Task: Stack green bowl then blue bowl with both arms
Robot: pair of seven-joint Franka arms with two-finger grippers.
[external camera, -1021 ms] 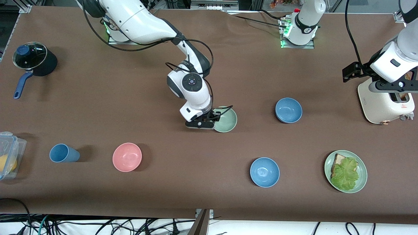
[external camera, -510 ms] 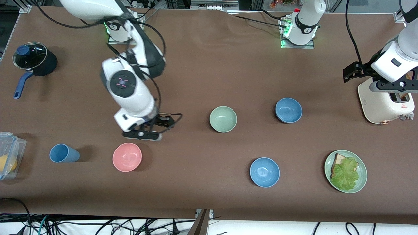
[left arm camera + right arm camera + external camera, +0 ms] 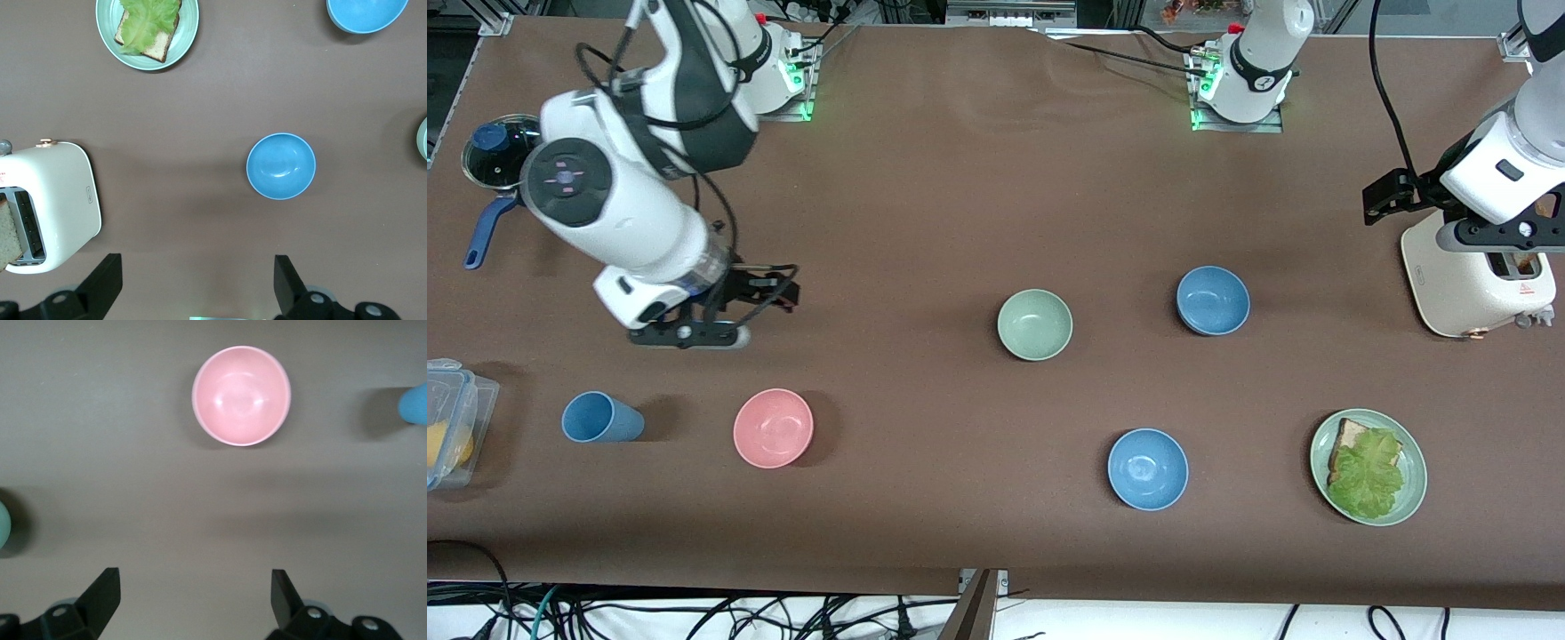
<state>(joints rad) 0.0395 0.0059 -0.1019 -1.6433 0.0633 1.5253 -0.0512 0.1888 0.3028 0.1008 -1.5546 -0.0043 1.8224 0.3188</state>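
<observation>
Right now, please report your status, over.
Right gripper open over bare table; left gripper open beside toaster. Pale mint-green bowl and greyish-blue bowl apart, unstacked.

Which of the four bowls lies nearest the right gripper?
The pink bowl. It sits just nearer the front camera than the right gripper, toward the right arm's end; the green bowl and both blue ones lie toward the left arm's end.

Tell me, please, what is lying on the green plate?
The green plate holds a slice of bread with a lettuce leaf on top. The leaf covers most of the bread.
</observation>
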